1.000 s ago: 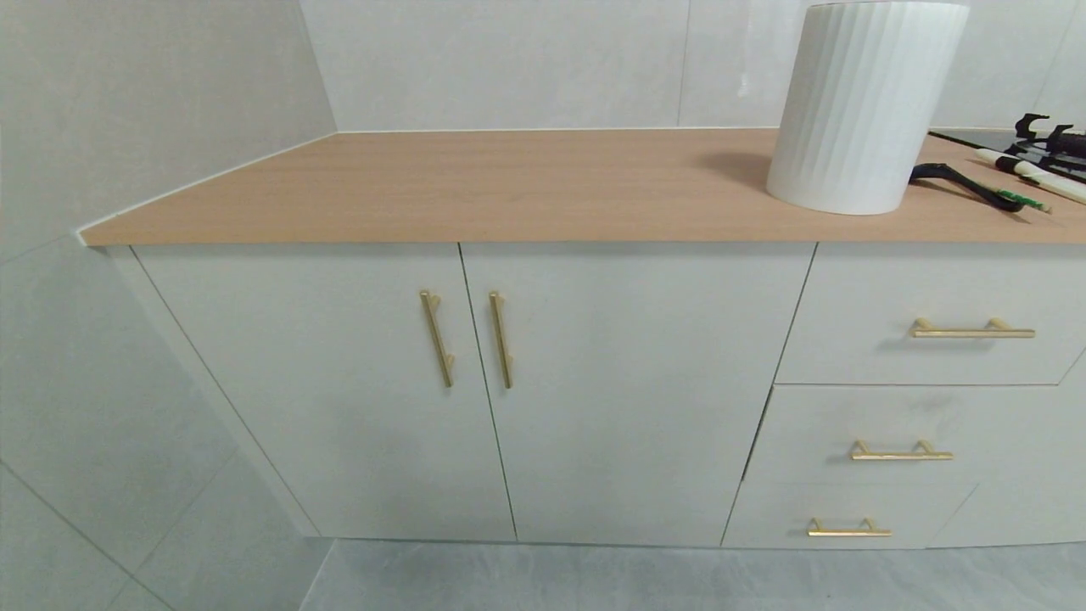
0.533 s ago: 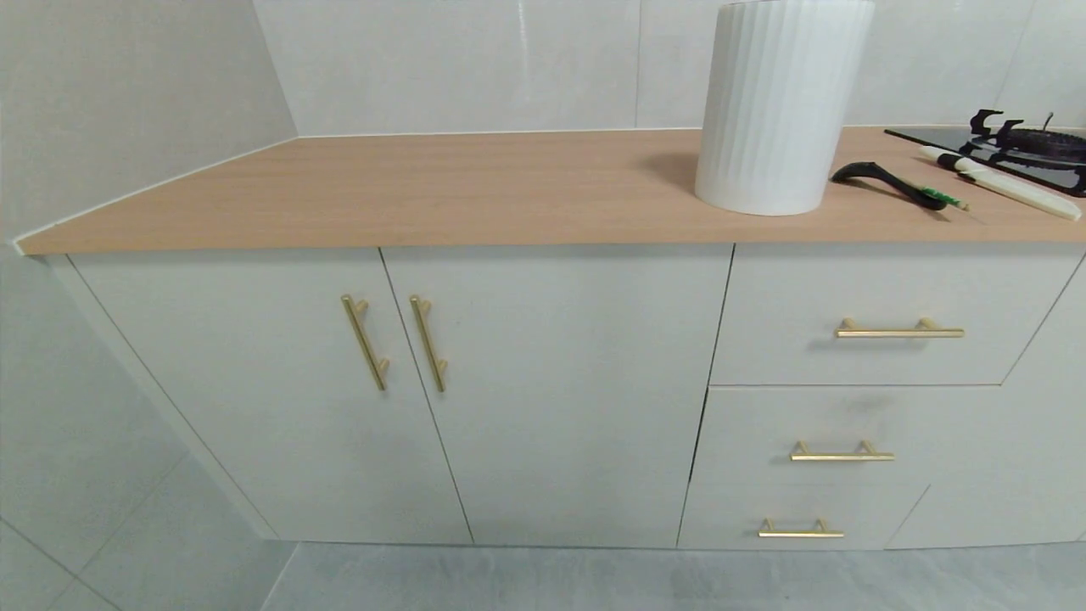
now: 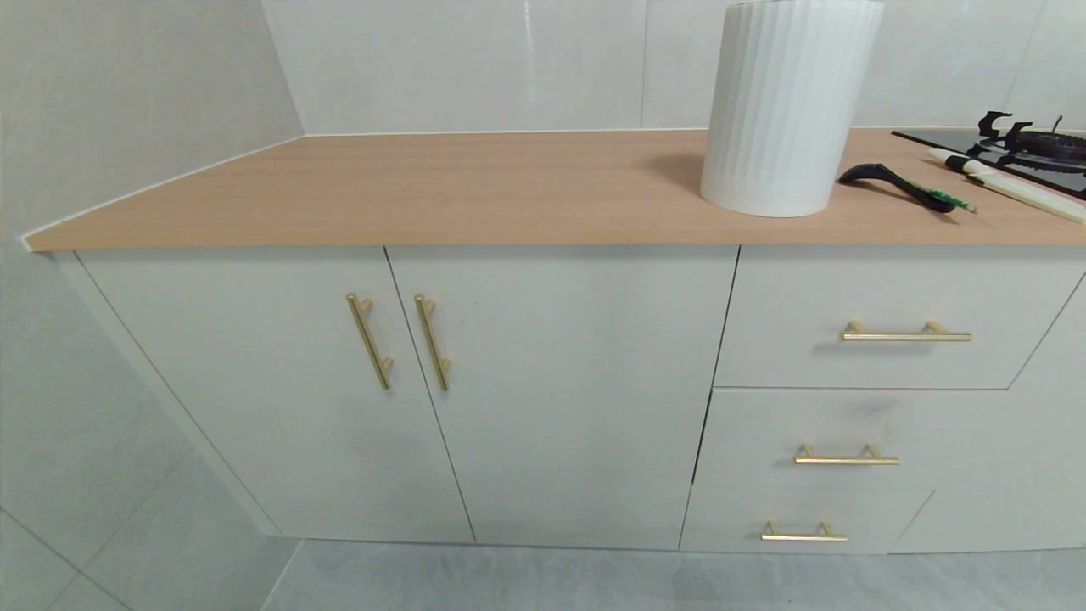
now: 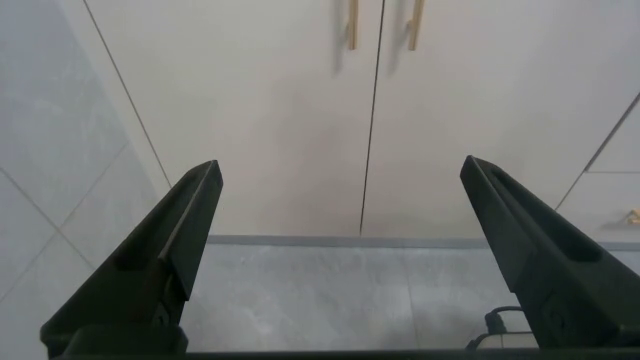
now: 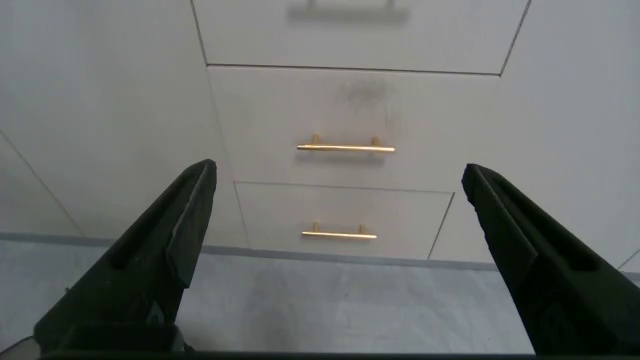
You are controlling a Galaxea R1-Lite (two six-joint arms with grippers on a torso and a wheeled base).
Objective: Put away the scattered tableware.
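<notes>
A black-handled utensil (image 3: 904, 185) with a green tip lies on the wooden countertop (image 3: 441, 187), to the right of a tall white ribbed holder (image 3: 789, 110). A long white utensil (image 3: 1010, 182) lies further right, by the hob. My left gripper (image 4: 340, 168) is open and holds nothing; it hangs low in front of the double cabinet doors (image 4: 370, 120). My right gripper (image 5: 340, 170) is open and holds nothing, low before the drawer stack (image 5: 350, 120).
A black hob (image 3: 1031, 146) sits at the counter's far right. Below the counter are two doors with gold handles (image 3: 399, 339) and three drawers with gold handles (image 3: 906, 334). A tiled wall closes the left side. Grey floor (image 4: 320, 300) lies in front.
The head camera has moved to the right, so the whole scene sits further left than at first. Nothing on the counter has moved.
</notes>
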